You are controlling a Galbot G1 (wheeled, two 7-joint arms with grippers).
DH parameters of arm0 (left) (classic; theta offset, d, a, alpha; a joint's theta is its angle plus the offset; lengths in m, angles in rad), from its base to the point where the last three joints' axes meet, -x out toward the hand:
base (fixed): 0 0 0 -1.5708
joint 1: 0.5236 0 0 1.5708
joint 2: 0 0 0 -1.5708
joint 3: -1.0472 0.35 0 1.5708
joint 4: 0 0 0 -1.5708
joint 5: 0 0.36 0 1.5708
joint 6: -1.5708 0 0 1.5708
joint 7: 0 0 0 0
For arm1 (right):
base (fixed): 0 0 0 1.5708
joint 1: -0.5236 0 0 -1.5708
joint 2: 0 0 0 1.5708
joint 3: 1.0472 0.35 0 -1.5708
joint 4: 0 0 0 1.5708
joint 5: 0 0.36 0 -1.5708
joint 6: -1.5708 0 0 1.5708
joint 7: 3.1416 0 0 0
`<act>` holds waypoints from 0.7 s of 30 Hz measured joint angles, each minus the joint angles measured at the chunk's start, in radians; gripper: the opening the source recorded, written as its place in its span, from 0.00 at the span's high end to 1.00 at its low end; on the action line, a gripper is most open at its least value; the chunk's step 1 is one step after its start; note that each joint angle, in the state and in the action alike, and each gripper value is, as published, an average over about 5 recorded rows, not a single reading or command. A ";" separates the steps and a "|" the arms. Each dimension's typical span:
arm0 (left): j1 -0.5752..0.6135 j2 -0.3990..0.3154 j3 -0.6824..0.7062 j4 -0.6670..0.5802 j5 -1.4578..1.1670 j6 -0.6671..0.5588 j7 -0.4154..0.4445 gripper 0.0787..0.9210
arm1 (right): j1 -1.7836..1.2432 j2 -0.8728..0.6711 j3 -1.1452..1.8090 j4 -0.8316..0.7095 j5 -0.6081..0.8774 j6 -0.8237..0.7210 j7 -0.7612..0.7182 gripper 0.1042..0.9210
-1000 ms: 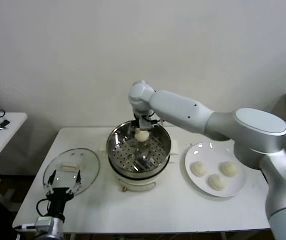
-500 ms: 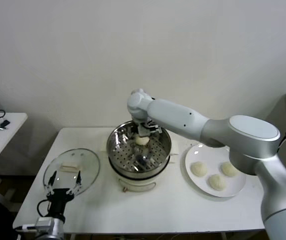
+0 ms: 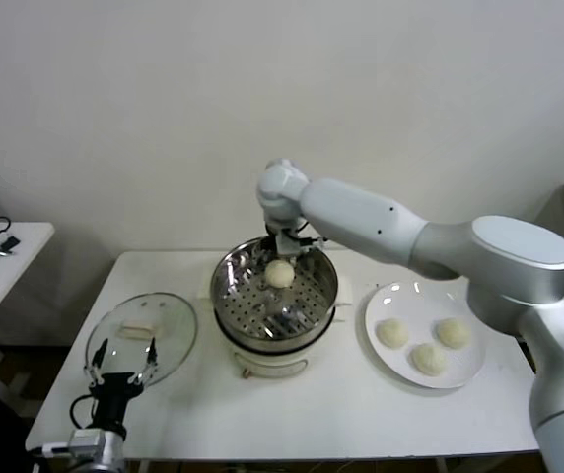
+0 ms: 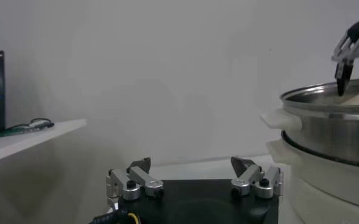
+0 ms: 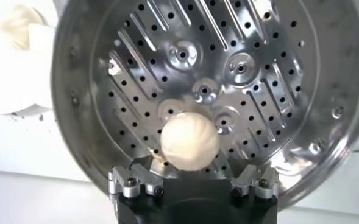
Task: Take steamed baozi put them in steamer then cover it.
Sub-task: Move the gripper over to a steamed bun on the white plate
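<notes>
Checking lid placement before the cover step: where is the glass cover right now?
In the head view, the cover lies flat on the table's left side, beside the steamer.

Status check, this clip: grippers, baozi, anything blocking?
Right gripper open above steamer; left gripper open, parked near cover. One baozi in steamer, three on plate. Nothing blocking.

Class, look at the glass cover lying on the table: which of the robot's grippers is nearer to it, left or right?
Left. The left gripper hovers open at the near edge of the cover. The right gripper, also open, is over the steamer, above the baozi there.
</notes>
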 measured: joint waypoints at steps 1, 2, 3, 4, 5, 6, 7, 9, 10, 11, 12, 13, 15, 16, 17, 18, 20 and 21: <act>0.001 0.000 0.000 -0.001 0.000 0.000 0.000 0.12 | 0.017 -0.013 -0.014 0.007 0.038 -0.014 -0.002 0.12; 0.002 0.001 0.000 -0.003 0.000 0.000 0.000 0.12 | 0.035 -0.028 -0.030 0.015 0.080 -0.032 -0.003 0.12; 0.003 0.001 0.000 -0.004 0.000 0.000 -0.001 0.12 | 0.053 -0.045 -0.047 0.023 0.123 -0.053 -0.003 0.12; 0.005 0.002 0.000 -0.005 0.000 0.000 -0.001 0.12 | 0.071 -0.063 -0.066 0.032 0.167 -0.077 -0.002 0.12; 0.006 0.003 0.000 -0.006 0.000 0.000 -0.001 0.12 | 0.091 -0.083 -0.087 0.042 0.212 -0.105 0.000 0.12; 0.008 0.004 -0.001 -0.007 -0.001 0.000 -0.001 0.12 | 0.110 -0.104 -0.109 0.053 0.258 -0.135 0.002 0.12; 0.009 0.004 -0.002 -0.007 -0.001 0.000 -0.001 0.12 | 0.128 -0.125 -0.131 0.064 0.303 -0.166 0.006 0.12; 0.009 0.007 -0.005 -0.008 -0.002 -0.001 -0.001 0.12 | 0.160 -0.171 -0.175 0.086 0.394 -0.235 0.015 0.12; 0.008 0.007 -0.006 -0.008 -0.003 -0.001 0.000 0.12 | 0.173 -0.194 -0.195 0.097 0.437 -0.272 0.020 0.12; 0.007 0.008 -0.008 -0.008 -0.005 -0.002 0.000 0.12 | 0.184 -0.218 -0.213 0.108 0.480 -0.311 0.024 0.12; 0.006 0.008 -0.009 -0.008 -0.006 -0.002 0.000 0.12 | 0.193 -0.242 -0.230 0.119 0.522 -0.352 0.028 0.12; 0.004 0.008 -0.011 -0.008 -0.007 -0.002 0.000 0.12 | 0.201 -0.266 -0.245 0.129 0.562 -0.392 0.031 0.12; 0.000 0.008 -0.013 -0.010 -0.008 0.000 -0.001 0.12 | 0.213 -0.313 -0.269 0.147 0.638 -0.472 0.039 0.12; -0.002 0.008 -0.014 -0.011 -0.008 0.000 -0.002 0.12 | 0.216 -0.335 -0.278 0.154 0.673 -0.509 0.043 0.12; -0.003 0.007 -0.015 -0.013 -0.009 0.002 -0.004 0.12 | 0.218 -0.356 -0.286 0.159 0.706 -0.546 0.046 0.12; -0.005 0.007 -0.016 -0.014 -0.009 0.003 -0.005 0.12 | 0.218 -0.377 -0.293 0.162 0.737 -0.581 0.050 0.12; -0.006 0.006 -0.017 -0.017 -0.010 0.005 -0.008 0.12 | 0.214 -0.415 -0.302 0.165 0.789 -0.643 0.053 0.12; -0.006 0.006 -0.018 -0.019 -0.010 0.006 -0.009 0.12 | 0.208 -0.433 -0.304 0.165 0.812 -0.671 0.054 0.12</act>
